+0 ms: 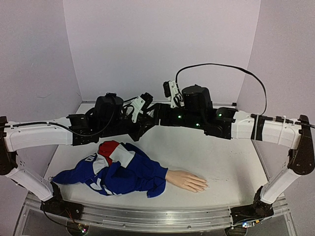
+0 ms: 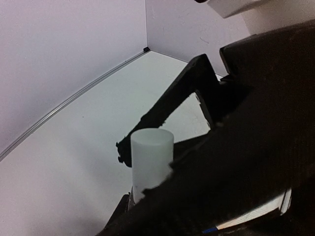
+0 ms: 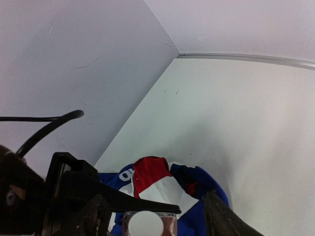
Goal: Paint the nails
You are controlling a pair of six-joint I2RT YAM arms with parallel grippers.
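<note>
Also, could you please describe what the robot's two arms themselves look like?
Both the left arm and right arm have smooth white tubular links with bulky black joint housings. A black cable arcs above the right arm, which also carries a black band and small green indicator lights.

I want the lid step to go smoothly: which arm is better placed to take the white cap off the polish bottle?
Right: the open right gripper straddles the white cap, while the left gripper is shut, holding the polish bottle.

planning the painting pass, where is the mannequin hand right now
Top view: the mannequin hand lies on the table near the front edge, right of centre, emerging from the blue jacket.
</note>
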